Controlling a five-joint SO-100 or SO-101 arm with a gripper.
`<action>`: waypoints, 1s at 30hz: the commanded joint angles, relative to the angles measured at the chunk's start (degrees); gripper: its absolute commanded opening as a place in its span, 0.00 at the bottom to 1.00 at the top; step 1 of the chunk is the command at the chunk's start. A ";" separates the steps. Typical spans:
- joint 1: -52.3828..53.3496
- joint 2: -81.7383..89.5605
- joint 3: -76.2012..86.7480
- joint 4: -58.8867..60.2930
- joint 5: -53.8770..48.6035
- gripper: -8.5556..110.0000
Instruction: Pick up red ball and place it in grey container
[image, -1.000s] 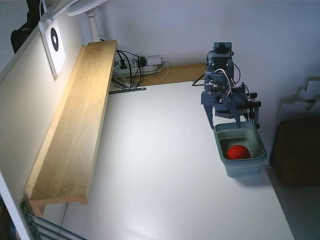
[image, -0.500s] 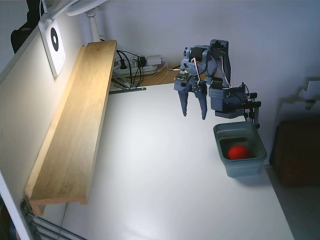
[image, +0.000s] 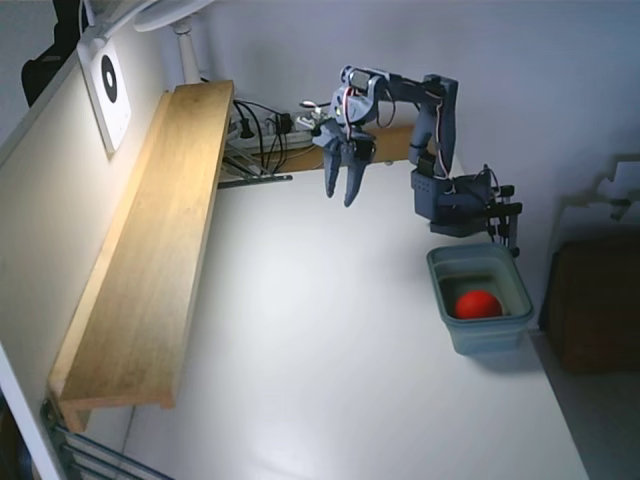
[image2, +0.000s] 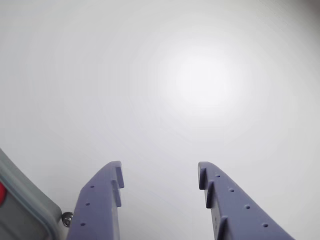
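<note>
The small, smooth, bright red ball sits down inside the grey-blue rectangular plastic tub, resting on the floor of it, towards the middle. By the look of things the placing is done. The tub stands on the white table near its right edge in the fixed view, just below the arm's base.

That ball looks light and hard, glossy enough to be slippery and ready to roll; were it ever taken up again, the judgement is that fingers should close across its widest middle, from above.

Up and away to the left in the fixed view, the blue two-finger gripper hangs well apart from the tub, tips pointing down. The wrist view settles it: both fingers partly spread with only bare white table between them, nothing held.

Along the left stands a long wooden shelf, with cables and a power strip at the table's back.
</note>
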 joint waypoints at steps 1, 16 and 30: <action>4.81 4.83 0.71 1.63 0.18 0.18; 24.63 13.38 4.06 6.05 0.18 0.11; 36.96 18.70 6.14 8.80 0.18 0.06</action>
